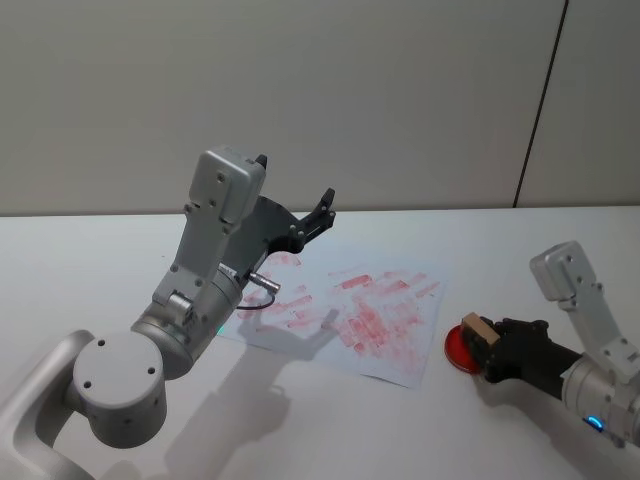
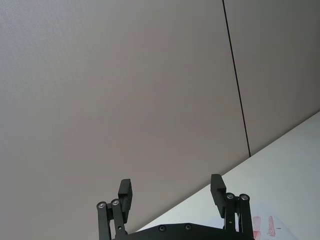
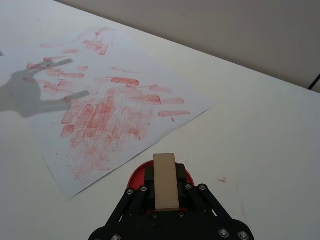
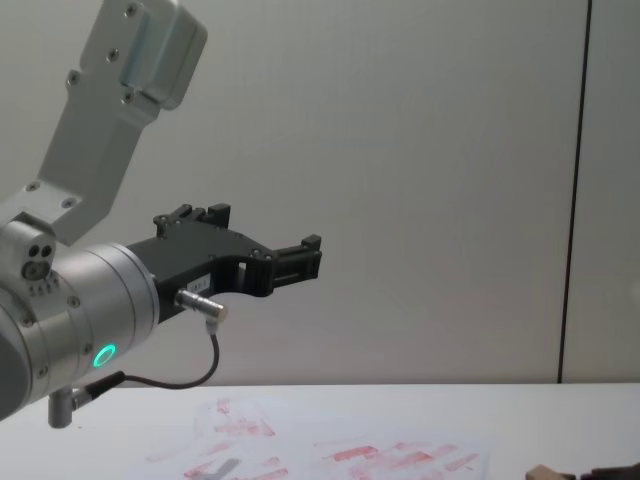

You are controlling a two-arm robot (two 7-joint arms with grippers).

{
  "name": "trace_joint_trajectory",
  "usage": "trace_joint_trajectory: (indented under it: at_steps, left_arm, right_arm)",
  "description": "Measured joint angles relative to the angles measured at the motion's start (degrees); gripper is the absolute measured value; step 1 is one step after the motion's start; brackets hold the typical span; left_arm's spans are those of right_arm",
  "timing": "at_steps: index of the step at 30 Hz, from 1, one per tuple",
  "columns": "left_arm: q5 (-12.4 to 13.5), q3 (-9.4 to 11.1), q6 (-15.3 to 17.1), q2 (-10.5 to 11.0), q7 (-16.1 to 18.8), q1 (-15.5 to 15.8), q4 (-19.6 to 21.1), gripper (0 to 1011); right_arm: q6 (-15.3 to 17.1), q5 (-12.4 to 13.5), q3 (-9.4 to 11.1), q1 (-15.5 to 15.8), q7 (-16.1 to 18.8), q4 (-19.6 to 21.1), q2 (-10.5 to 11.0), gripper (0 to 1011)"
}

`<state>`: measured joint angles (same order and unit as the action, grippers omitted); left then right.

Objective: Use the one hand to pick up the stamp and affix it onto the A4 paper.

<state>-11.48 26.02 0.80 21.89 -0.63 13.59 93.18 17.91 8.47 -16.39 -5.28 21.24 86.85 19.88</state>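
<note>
On the right of the table (image 1: 330, 430) in the head view, the right gripper (image 1: 488, 348) clasps the stamp (image 1: 478, 328) over a red ink pad (image 1: 456, 348), just beside the A4 paper (image 1: 385, 300). The left gripper (image 1: 318, 212) hangs raised above the sheet. Left wrist view: its fingers are spread apart. Right wrist view: the stamp sits between the pinching fingers, perhaps touching the pad — hard to tell.

At the right hand's (image 1: 486, 345) ten o'clock the A4 paper (image 1: 395, 355) lies unobstructed; the left hand (image 2: 170, 182) hangs raised over its nine o'clock end.
</note>
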Motion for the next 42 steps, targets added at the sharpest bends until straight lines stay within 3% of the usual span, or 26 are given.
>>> trace_joint_trajectory:
  at_steps: [11,17,30,42]
  left_arm:
    - [0.00,0.00,0.00,0.00,0.00,0.00,0.00,1001]
    - [0.00,0.00,0.00,0.00,0.00,0.00,0.00,1001]
    - [0.00,0.00,0.00,0.00,0.00,0.00,0.00,1002]
    - [0.00,0.00,0.00,0.00,0.00,0.00,0.00,1001]
  right_arm:
    - [-2.73,0.78,-0.33,-1.52,0.67,1.35,-1.28,218]
    - [-3.63,0.91,-1.47,-3.88,2.58,1.21,-3.53,218]
    - [0.07,-3.60,-5.31,-9.94,7.07,-5.50,-9.28,219]
    - [2.84,-6.96,-7.88,-13.17,7.19,-12.25,-12.79,219]
